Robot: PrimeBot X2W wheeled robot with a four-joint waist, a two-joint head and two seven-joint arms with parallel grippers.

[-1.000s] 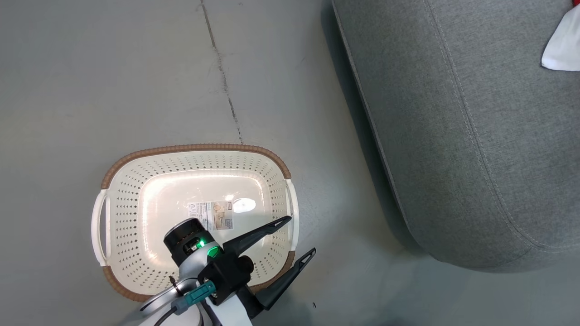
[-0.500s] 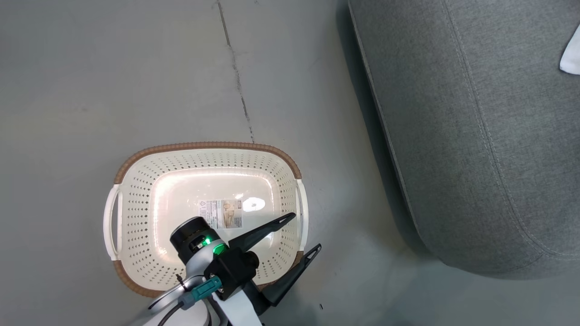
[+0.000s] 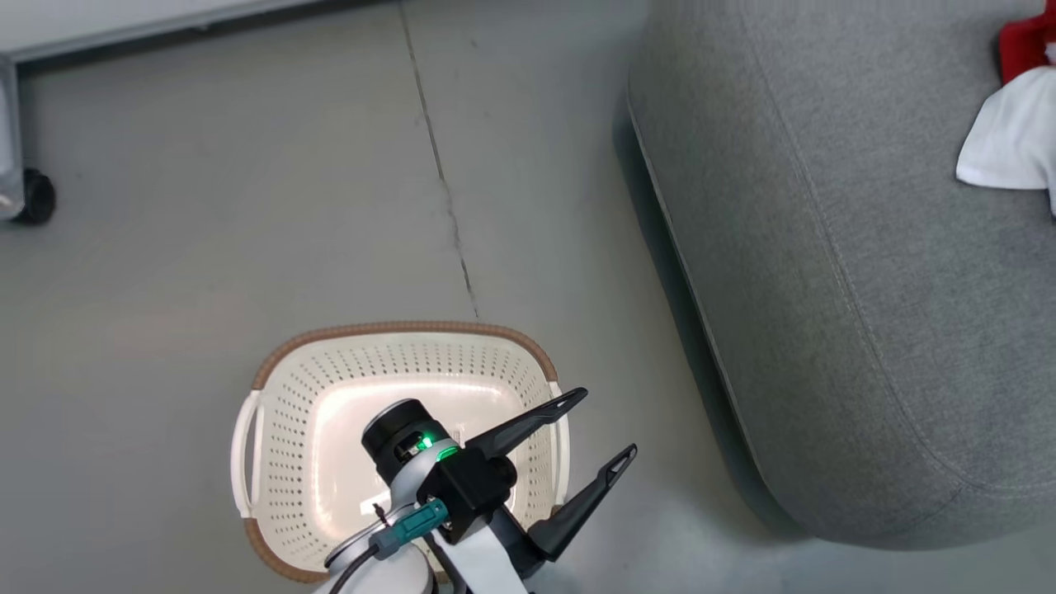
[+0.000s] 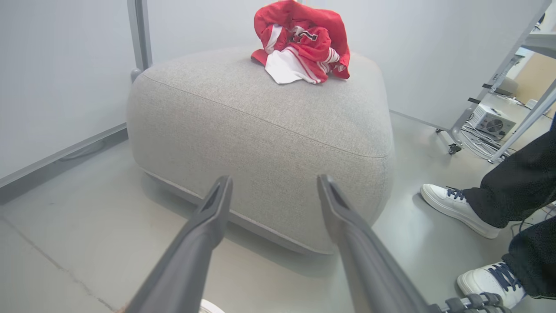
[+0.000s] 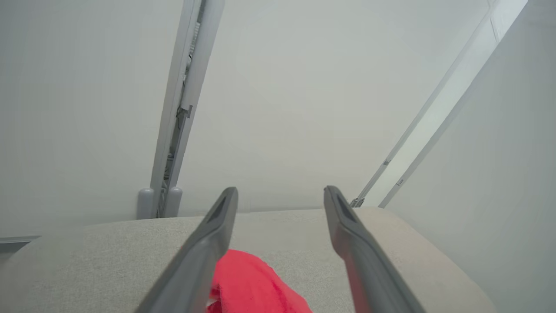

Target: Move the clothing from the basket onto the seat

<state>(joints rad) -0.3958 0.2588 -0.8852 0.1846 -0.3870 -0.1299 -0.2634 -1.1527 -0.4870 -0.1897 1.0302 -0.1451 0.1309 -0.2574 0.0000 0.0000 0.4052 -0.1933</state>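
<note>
One basket [image 3: 396, 329], one seat [image 3: 825, 289]

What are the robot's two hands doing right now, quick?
Left gripper: open, holding nothing.
Right gripper: open, holding nothing; the red clothing lies on the seat under it.

Setting was a test lab, not a home: bare grey floor [image 3: 247, 247], white partition panels [image 4: 56, 65] on castors [image 3: 37, 196], fan-fronted equipment box [image 4: 493, 124] with loose cables [image 4: 473, 143] alongside.
</note>
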